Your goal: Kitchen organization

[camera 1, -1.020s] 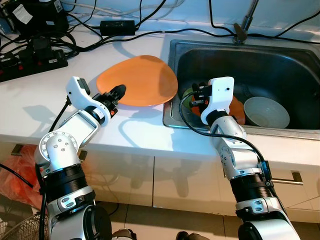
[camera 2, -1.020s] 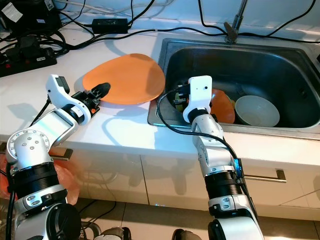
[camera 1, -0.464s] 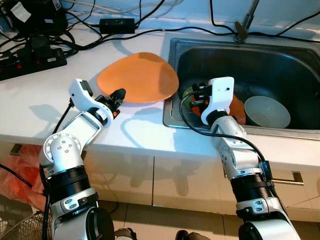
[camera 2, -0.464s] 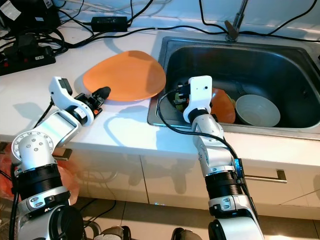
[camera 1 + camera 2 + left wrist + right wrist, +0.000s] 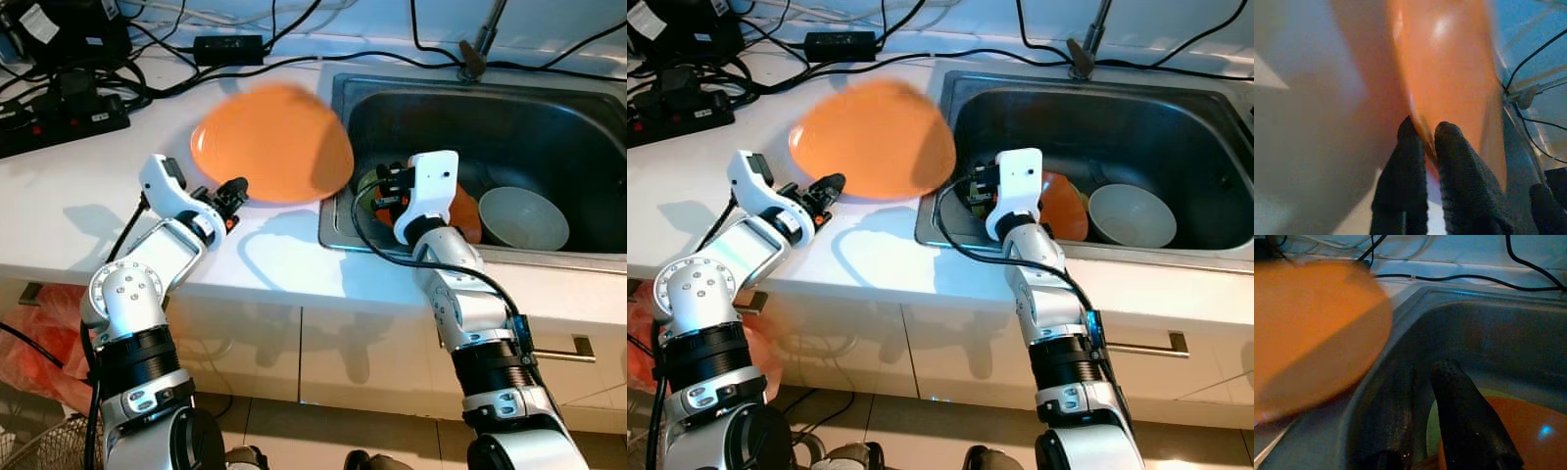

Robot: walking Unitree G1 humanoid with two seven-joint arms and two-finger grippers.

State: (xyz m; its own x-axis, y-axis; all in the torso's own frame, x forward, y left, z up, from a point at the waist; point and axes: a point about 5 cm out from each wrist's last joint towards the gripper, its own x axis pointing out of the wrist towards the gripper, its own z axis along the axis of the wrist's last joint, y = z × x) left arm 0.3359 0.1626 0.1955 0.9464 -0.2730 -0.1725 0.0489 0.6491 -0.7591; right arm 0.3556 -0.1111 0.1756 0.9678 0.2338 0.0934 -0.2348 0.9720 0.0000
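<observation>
Plate-handling is the step in hand: the orange plate [image 5: 271, 143] is pinched by its near rim in the left gripper [image 5: 233, 191], whose two black fingers [image 5: 1449, 166] are closed together on the edge, one on each face, as the left wrist view shows plainly. From that grip the plate juts out tilted and lifted clear of the white countertop [image 5: 88, 196], its far edge reaching over the rim of the steel sink [image 5: 338, 230]; its outline is blurred, which suggests it is in motion. Beyond it, the right gripper [image 5: 1420, 396] hangs just inside the sink's near left corner, fingers close together with only a narrow gap and nothing between them, above a second orange dish [image 5: 460, 211] lying over something pale green [image 5: 1432, 423]. A white bowl [image 5: 523, 218] sits beside those in the basin. At the back of the counter lie a power strip [image 5: 64, 113], an adapter [image 5: 228, 47] and trailing black cables. Judging by the task, the plate is being carried either toward the sink or away from it; which, I cannot tell. The next move calls for a firm hold on that thin rim, since a tilted plate gripped at one edge could slip or swing, and for clearance from the right arm and sink wall.
</observation>
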